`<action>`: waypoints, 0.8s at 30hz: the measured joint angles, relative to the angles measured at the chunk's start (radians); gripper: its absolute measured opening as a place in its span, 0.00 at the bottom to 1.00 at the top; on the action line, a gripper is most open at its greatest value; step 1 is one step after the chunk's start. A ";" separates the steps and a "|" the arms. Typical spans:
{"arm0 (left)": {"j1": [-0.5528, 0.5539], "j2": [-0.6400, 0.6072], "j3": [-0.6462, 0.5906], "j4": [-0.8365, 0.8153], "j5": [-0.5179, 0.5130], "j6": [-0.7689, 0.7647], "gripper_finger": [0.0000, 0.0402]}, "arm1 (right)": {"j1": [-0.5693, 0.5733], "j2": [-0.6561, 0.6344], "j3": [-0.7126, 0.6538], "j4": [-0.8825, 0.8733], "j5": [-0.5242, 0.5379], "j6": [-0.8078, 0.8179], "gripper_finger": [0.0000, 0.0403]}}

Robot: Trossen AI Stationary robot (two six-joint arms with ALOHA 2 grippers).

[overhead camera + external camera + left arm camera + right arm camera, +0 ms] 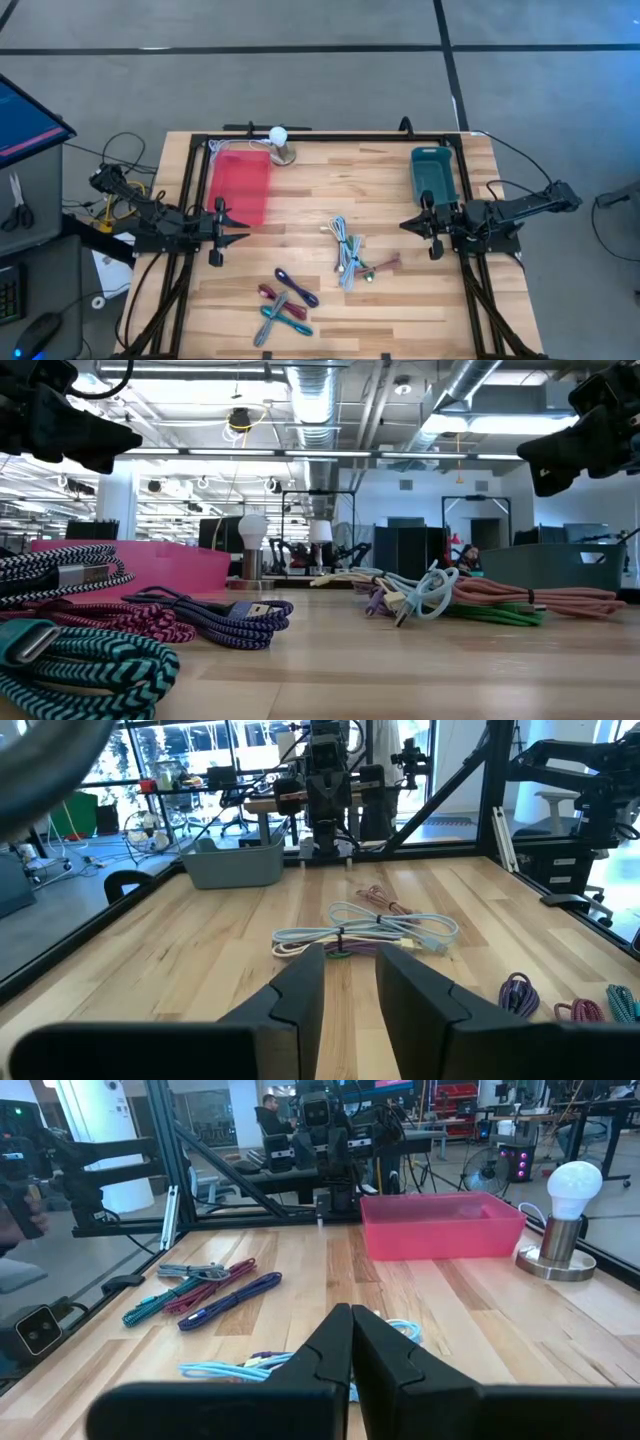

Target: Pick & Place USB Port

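The left gripper (350, 995) hovers above the table's left edge with a gap between its dark fingers, holding nothing. The right gripper (350, 1345) hangs at the right edge, fingers pressed together, empty. Between them on the pale wooden table (400, 310) lie the bundled USB cables: a light-blue and grey bundle (345, 250) with a pink one (385, 263) near the middle, and purple, magenta and teal braided cables (285, 303) nearer the front. A translucent red rectangular bin (240, 183) sits just beside the left gripper, a teal plastic bin (433, 172) by the right.
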 joint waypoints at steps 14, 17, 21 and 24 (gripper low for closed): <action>0.000 0.000 0.000 0.005 0.000 -0.003 0.23 | 0.000 0.000 0.000 0.000 0.000 0.000 0.01; 0.000 0.000 0.000 0.006 0.000 -0.003 0.23 | 0.000 0.000 0.000 0.003 0.000 0.000 0.01; 0.000 0.000 0.000 0.010 0.000 -0.003 0.23 | 0.000 0.000 0.000 0.004 0.000 0.000 0.01; 0.000 0.000 0.000 0.016 0.000 -0.003 0.23 | 0.000 0.000 0.000 0.004 0.000 0.000 0.01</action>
